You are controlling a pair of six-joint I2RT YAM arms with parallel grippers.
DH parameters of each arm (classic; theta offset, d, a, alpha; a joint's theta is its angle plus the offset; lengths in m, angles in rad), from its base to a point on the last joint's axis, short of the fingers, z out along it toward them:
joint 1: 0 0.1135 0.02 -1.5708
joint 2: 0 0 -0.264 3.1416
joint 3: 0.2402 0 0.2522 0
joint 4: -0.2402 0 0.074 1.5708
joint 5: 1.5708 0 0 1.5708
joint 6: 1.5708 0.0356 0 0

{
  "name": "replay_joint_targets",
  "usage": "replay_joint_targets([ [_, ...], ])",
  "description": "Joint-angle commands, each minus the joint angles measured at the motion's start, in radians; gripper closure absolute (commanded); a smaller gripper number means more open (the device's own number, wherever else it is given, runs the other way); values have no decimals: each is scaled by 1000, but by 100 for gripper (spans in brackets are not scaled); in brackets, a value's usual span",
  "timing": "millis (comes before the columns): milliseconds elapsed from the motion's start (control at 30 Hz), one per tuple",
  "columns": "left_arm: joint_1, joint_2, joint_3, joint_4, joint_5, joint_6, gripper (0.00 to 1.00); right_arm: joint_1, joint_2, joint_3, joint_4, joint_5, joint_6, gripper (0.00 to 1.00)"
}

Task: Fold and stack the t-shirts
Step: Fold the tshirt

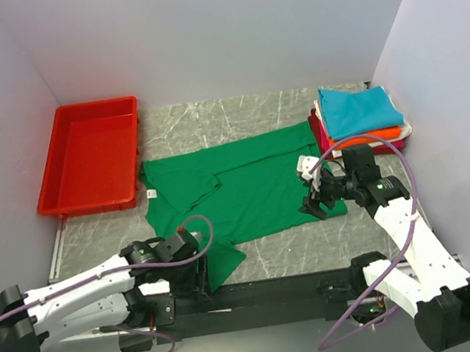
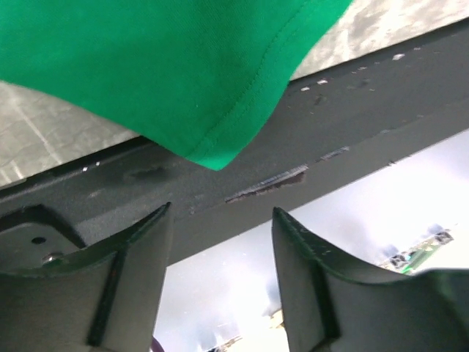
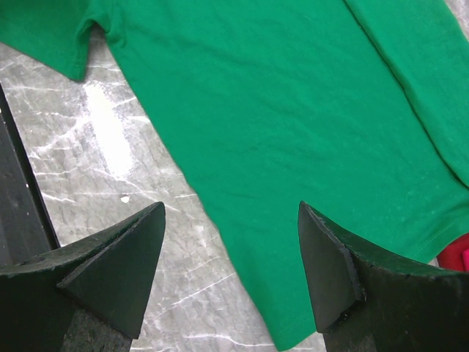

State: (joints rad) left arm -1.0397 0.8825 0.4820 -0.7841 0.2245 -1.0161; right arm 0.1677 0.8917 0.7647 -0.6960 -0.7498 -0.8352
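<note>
A bright green t-shirt lies spread on the marble table, one sleeve folded over, white neck label at its left edge. A corner hangs over the table's near edge. A stack of folded shirts, teal on top, orange, white and red beneath, sits at the back right. My left gripper is open and empty just below the hanging corner. My right gripper is open and empty above the shirt's near right hem; the green cloth fills much of that view.
A red plastic tray stands empty at the back left. White walls enclose the table on three sides. A black rail runs along the near edge, also in the left wrist view.
</note>
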Motion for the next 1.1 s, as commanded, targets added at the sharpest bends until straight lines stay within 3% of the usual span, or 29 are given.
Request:
replay_joint_targets([
  [0, -32, 61, 10, 65, 7, -10, 40, -2, -5, 1, -5, -11, -10, 21],
  [300, -63, 202, 60, 69, -74, 11, 43, -2, -4, 1, -4, -10, -13, 21],
  [767, -105, 343, 109, 65, -132, 11, 60, -4, -2, 1, -10, -10, -15, 21],
  [1067, -141, 455, 156, 42, -178, 13, 62, -2, -5, -1, -13, -11, -19, 21],
])
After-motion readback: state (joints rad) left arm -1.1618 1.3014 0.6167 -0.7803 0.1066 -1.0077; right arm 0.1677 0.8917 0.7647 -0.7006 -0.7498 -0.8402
